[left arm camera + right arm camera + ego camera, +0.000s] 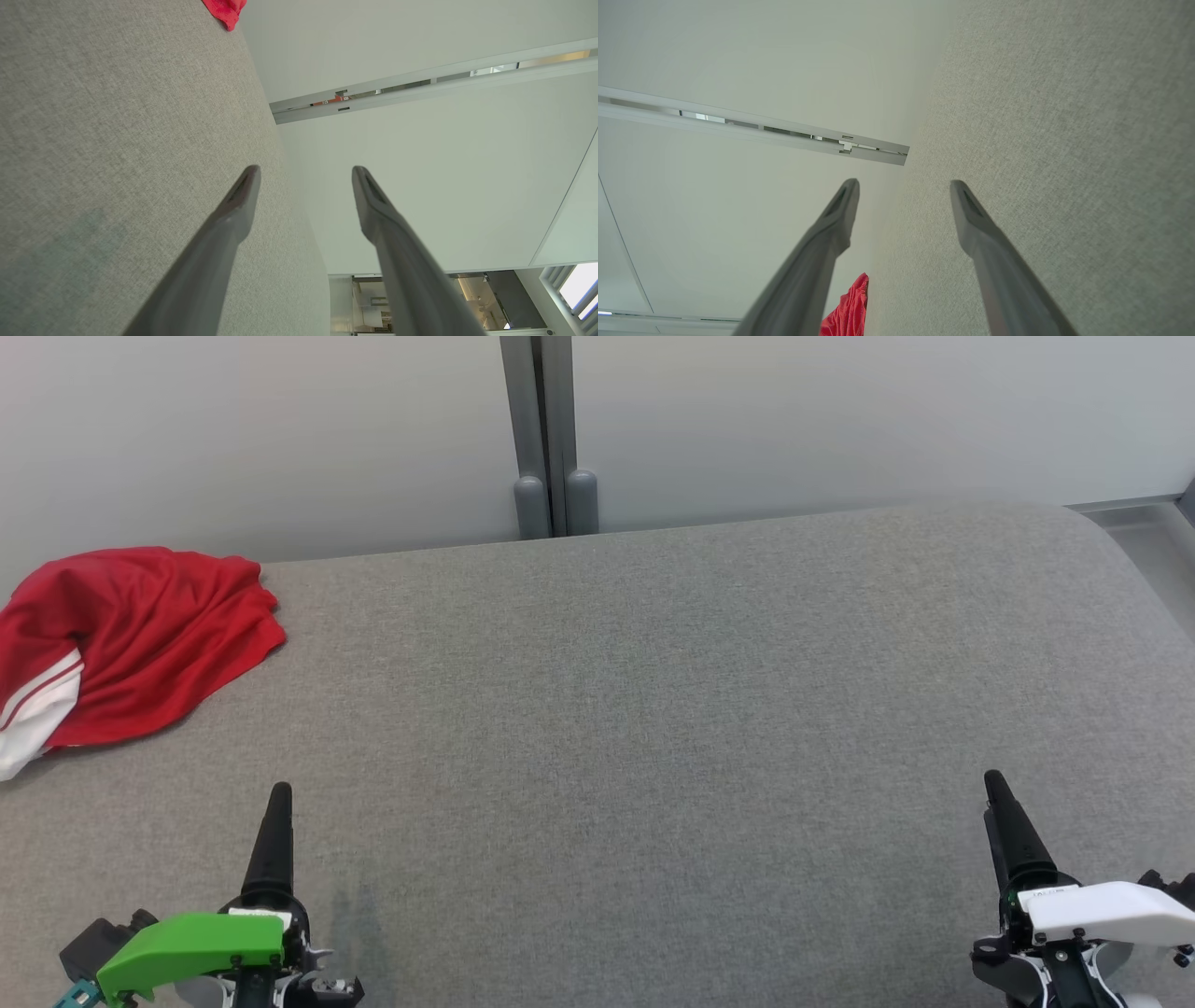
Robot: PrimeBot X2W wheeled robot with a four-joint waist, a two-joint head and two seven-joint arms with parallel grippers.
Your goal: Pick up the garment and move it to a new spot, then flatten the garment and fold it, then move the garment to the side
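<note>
The red garment [140, 635], with its white striped trim, lies crumpled at about ten o'clock in the head view. It sits on the far left of the grey padded surface [653, 709], and its left edge is cut off by the frame. The left gripper [304, 170] is at seven o'clock and the right gripper [903, 184] at five o'clock. Both point toward twelve, well apart from the garment. Each has its fingers spread wide, with nothing between them.

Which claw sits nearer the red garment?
The left claw, with the green cover: it stands on the same side of the grey surface as the garment. The right claw, with the white cover, is far across.
</note>
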